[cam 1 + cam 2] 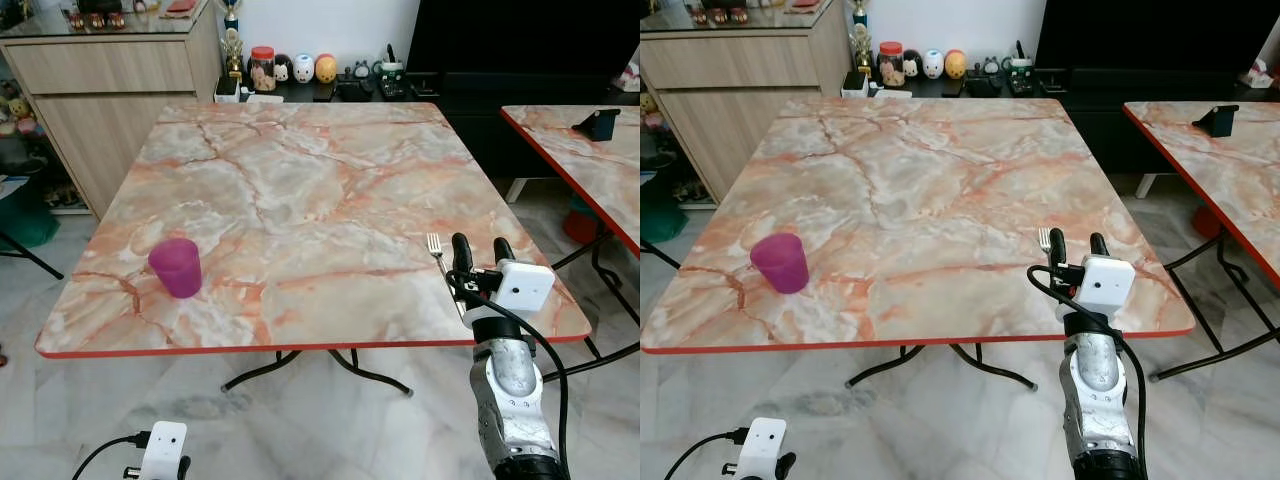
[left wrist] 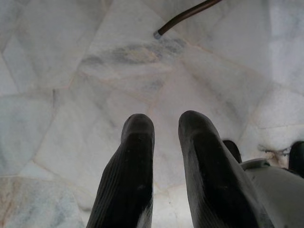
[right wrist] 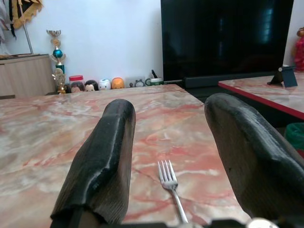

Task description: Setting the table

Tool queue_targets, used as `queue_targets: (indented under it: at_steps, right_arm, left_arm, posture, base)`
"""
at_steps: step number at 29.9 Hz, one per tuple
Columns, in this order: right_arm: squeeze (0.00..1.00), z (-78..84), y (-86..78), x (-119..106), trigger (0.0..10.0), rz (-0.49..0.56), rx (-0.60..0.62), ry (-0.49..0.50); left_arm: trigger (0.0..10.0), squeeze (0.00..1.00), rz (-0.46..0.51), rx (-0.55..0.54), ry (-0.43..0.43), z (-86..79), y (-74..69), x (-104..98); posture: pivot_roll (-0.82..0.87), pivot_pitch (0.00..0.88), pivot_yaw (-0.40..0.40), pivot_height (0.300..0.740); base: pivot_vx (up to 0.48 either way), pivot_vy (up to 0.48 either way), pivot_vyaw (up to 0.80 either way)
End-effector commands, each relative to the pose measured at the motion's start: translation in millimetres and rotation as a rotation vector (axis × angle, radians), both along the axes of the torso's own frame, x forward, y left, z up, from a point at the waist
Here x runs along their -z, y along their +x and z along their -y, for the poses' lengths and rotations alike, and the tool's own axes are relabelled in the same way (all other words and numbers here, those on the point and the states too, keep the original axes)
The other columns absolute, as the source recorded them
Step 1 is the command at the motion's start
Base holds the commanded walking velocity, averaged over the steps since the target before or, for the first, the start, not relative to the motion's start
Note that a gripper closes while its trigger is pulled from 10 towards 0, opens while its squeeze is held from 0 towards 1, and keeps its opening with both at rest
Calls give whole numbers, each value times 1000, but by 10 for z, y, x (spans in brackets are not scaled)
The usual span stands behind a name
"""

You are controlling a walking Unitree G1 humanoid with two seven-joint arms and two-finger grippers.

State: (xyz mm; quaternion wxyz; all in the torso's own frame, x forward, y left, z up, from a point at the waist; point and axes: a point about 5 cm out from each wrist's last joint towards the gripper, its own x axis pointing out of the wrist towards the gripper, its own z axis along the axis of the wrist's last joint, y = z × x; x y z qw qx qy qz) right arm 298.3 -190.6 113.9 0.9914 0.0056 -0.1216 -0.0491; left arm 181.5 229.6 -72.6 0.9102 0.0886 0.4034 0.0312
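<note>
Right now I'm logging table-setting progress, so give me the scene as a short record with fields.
surface: marble-pattern table with a red edge
cup: purple cup upright near the table's front left corner
fork: fork lying flat near the front right edge, tines pointing away from the robot
right gripper: right gripper open, fingers well above the level of the fork, not holding it
left gripper: left gripper hanging low over the floor, fingers slightly apart, empty
other: second table at right

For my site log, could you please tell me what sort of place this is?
Probably a home living or dining room: a marble-patterned table holding a fork and a purple cup, a large dark television, and a wooden cabinet.
</note>
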Motion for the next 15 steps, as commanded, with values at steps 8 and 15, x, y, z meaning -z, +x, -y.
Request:
queue_targets:
  at_steps: [8,15]
  right_arm:
    - [0,12,-20,2,10000,-1,5,9]
    - [0,15,-35,30,10000,-18,9,7]
  left_arm:
    - [10000,0,-34,1,4,12,-47,34]
    - [10000,0,-36,1,3,17,-55,39]
  posture:
    - [49,0,-16,731]
    - [48,0,-16,731]
  base:
    - [175,0,0]
    - [0,0,0]
